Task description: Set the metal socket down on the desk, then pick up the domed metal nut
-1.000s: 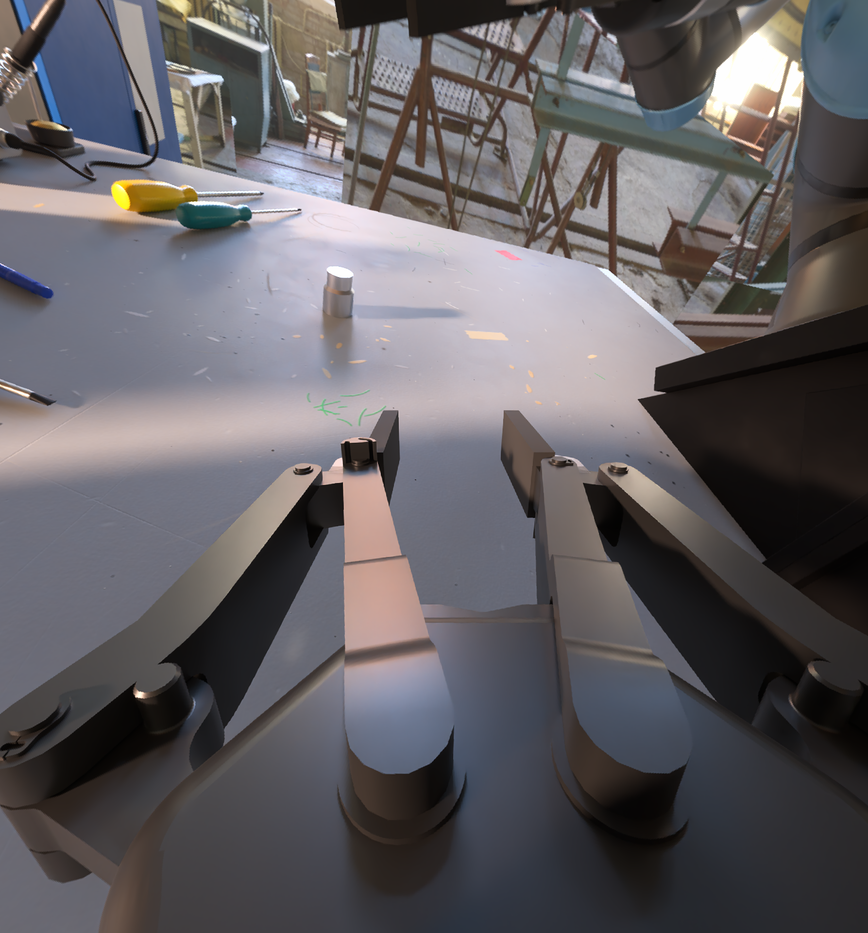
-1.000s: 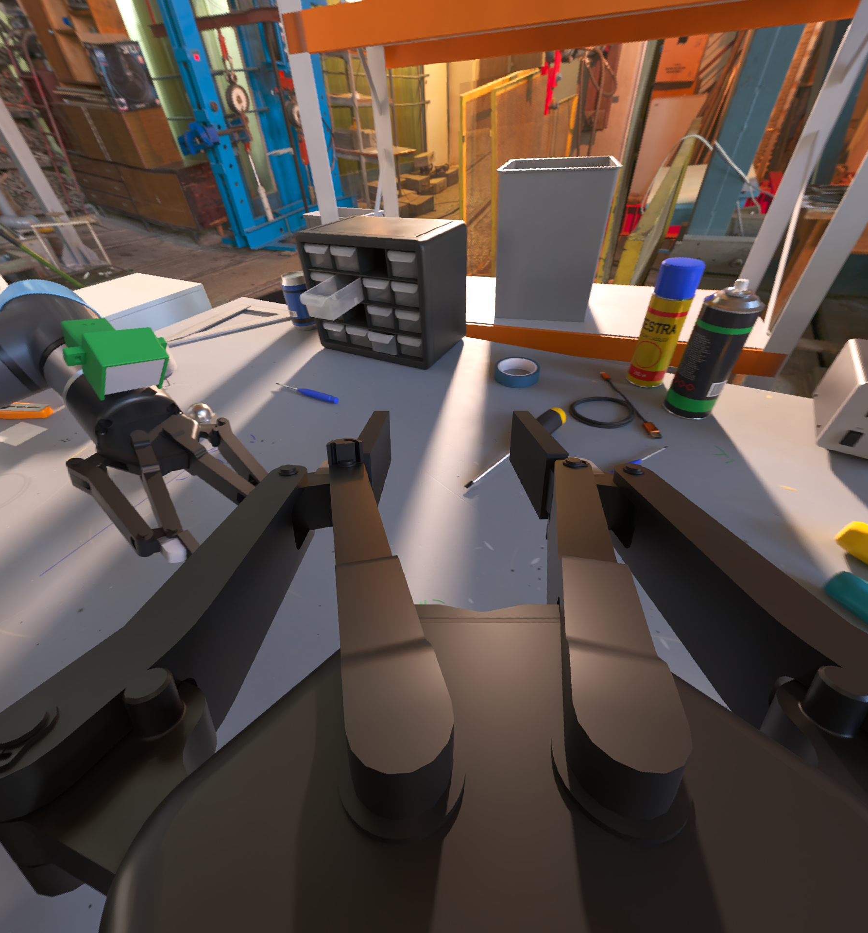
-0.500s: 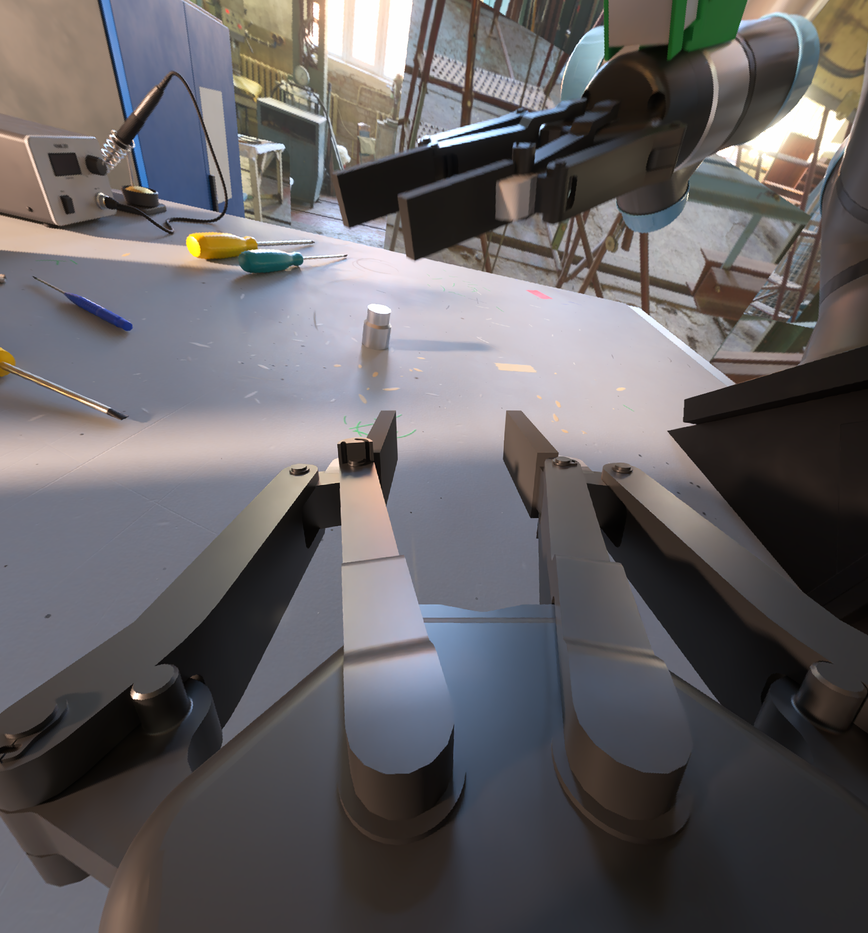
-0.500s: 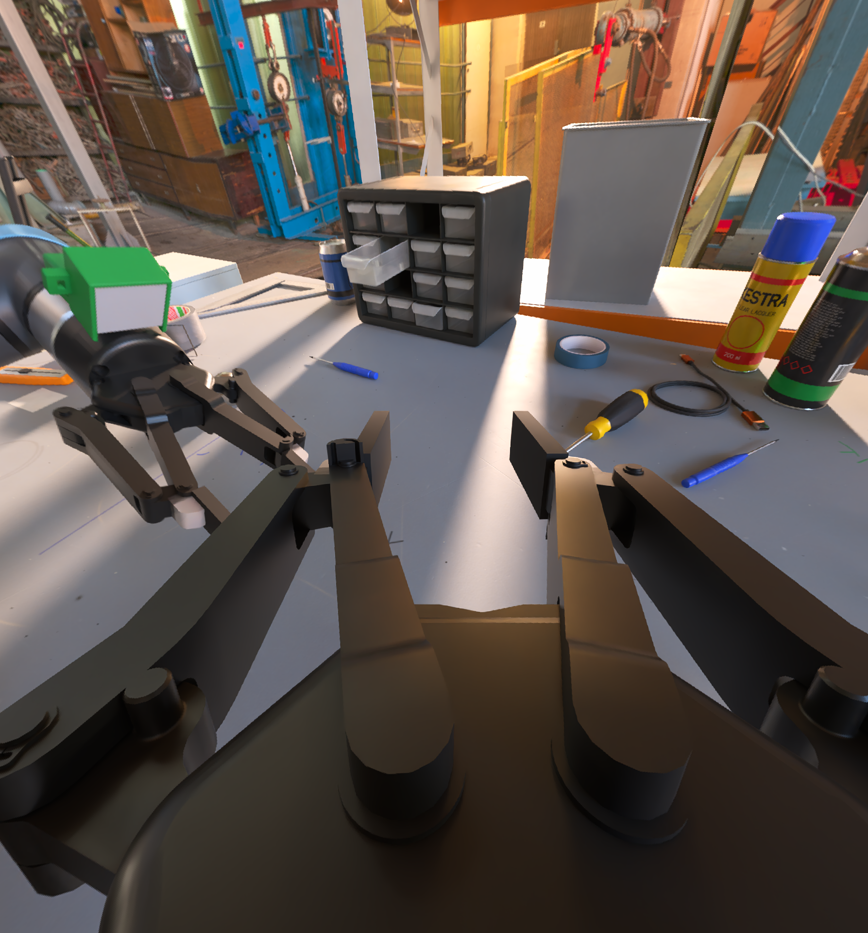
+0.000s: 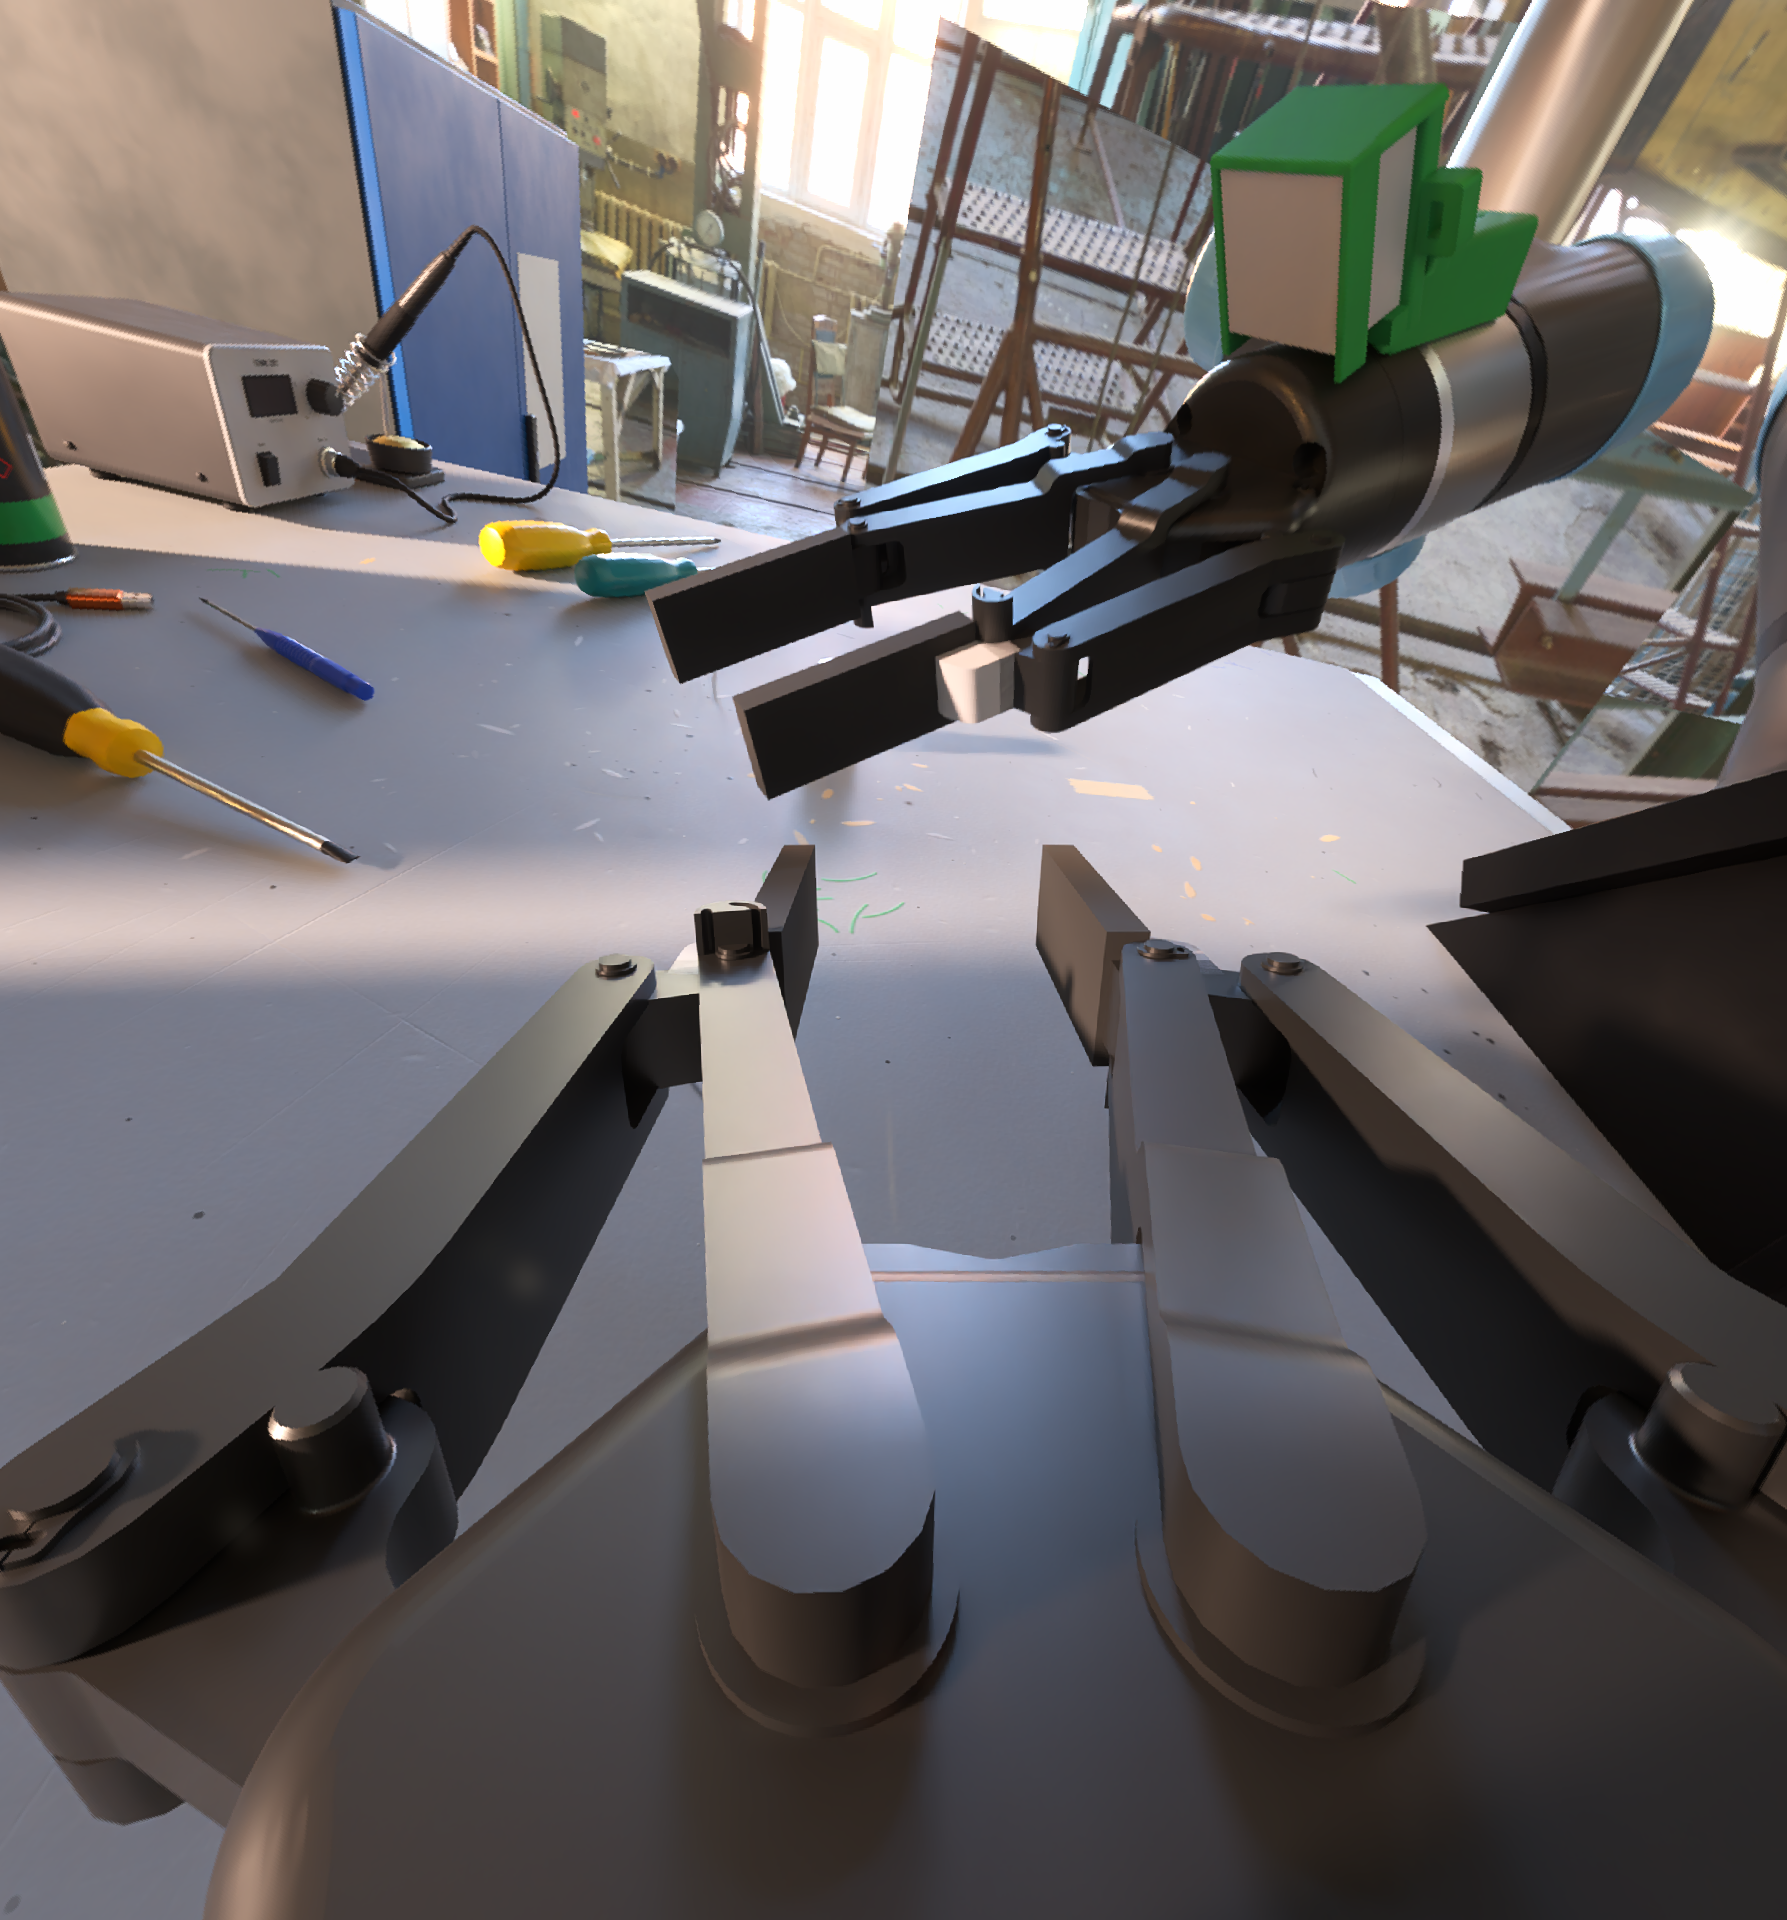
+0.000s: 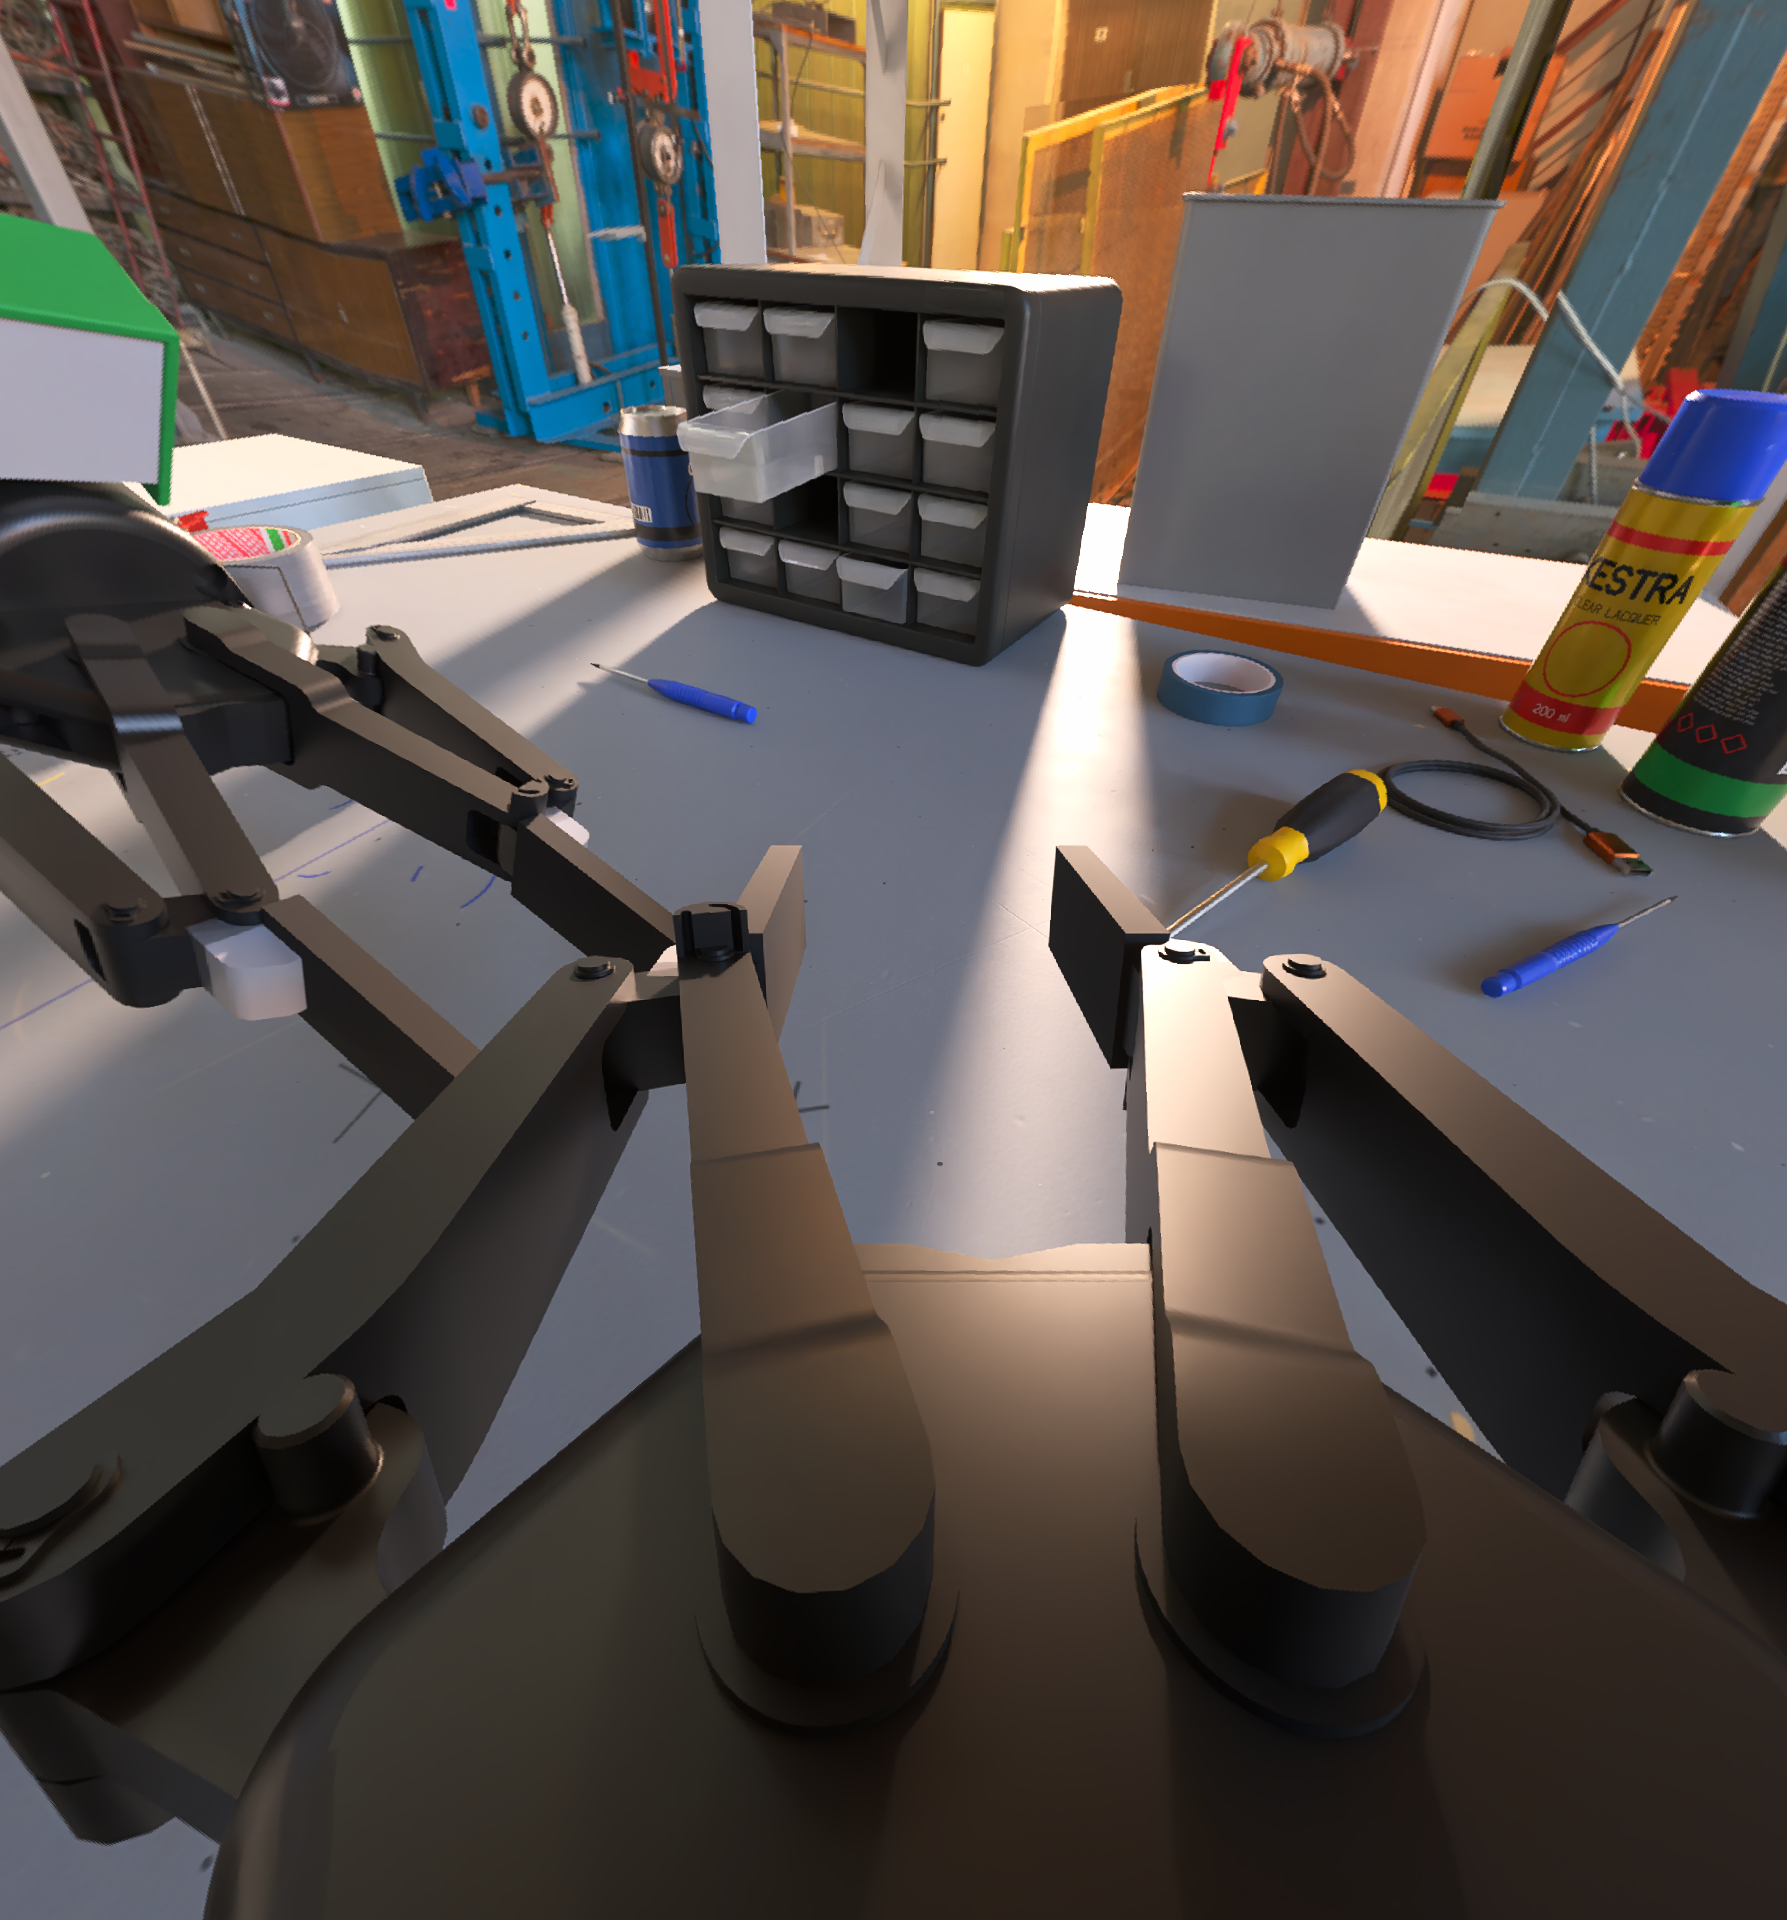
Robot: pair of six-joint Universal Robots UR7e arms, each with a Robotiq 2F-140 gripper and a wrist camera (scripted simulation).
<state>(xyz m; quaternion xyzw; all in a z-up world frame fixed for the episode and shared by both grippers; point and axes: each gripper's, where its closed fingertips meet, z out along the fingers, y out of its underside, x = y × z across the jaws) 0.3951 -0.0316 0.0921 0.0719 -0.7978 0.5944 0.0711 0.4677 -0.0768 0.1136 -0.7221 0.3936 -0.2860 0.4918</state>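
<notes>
Left wrist view: the left gripper (image 5: 925, 899) has its fingers spread apart and empty above the grey surface (image 5: 453, 997). At 12 o'clock, the right gripper (image 5: 733, 675) is parted too, holding nothing. The socket and nut are hidden.

Right wrist view: the drawer cabinet (image 6: 894, 457) at 12 o'clock has 1 drawer (image 6: 759, 447) pulled out, its contents unclear.

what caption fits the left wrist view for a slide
Open left tool above the grey desk, open right tool hovering ahead, screwdrivers beyond.
</notes>
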